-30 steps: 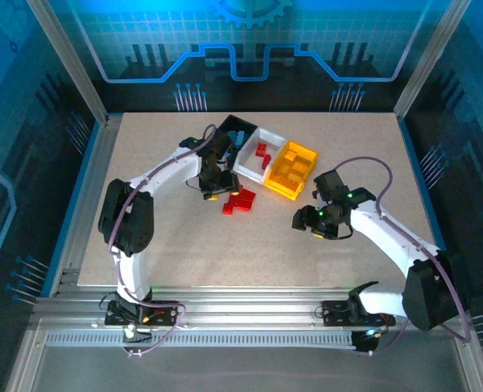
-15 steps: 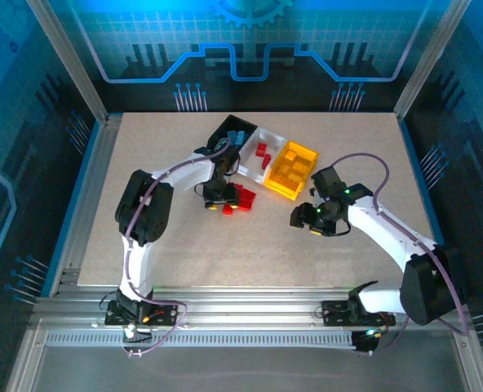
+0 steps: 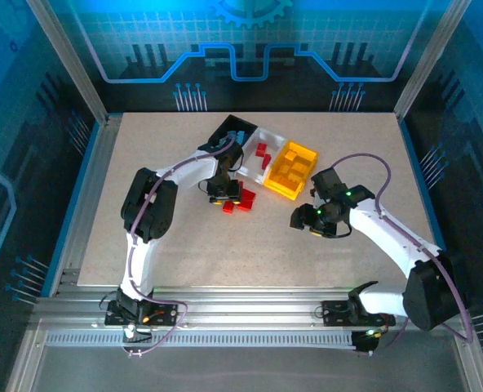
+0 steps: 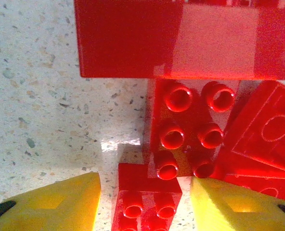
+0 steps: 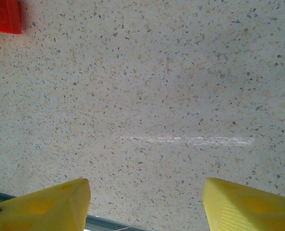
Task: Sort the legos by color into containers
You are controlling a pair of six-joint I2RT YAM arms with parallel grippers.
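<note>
A cluster of red legos (image 3: 241, 201) lies on the table just in front of the white bin (image 3: 272, 135). My left gripper (image 3: 223, 196) is low over its left side and open. Close up, a small red brick (image 4: 145, 195) sits between the yellow fingers (image 4: 56, 202) with gaps on both sides. A six-stud red brick (image 4: 188, 127) and a large red brick (image 4: 181, 38) lie beyond it. The black bin (image 3: 228, 125) holds blue pieces and the yellow-orange bin (image 3: 309, 151) holds yellow ones. My right gripper (image 3: 307, 219) hangs open over bare table (image 5: 157, 96).
Red bricks (image 3: 262, 153) lie in the white bin. A red brick's corner (image 5: 3, 17) shows at the top left of the right wrist view. Another tilted red brick (image 4: 270, 134) crowds the left gripper's right side. The table's near edge (image 5: 109, 224) is close.
The left arm has swung in, carrying its gripper down onto the red cluster. The right gripper has stayed still.
</note>
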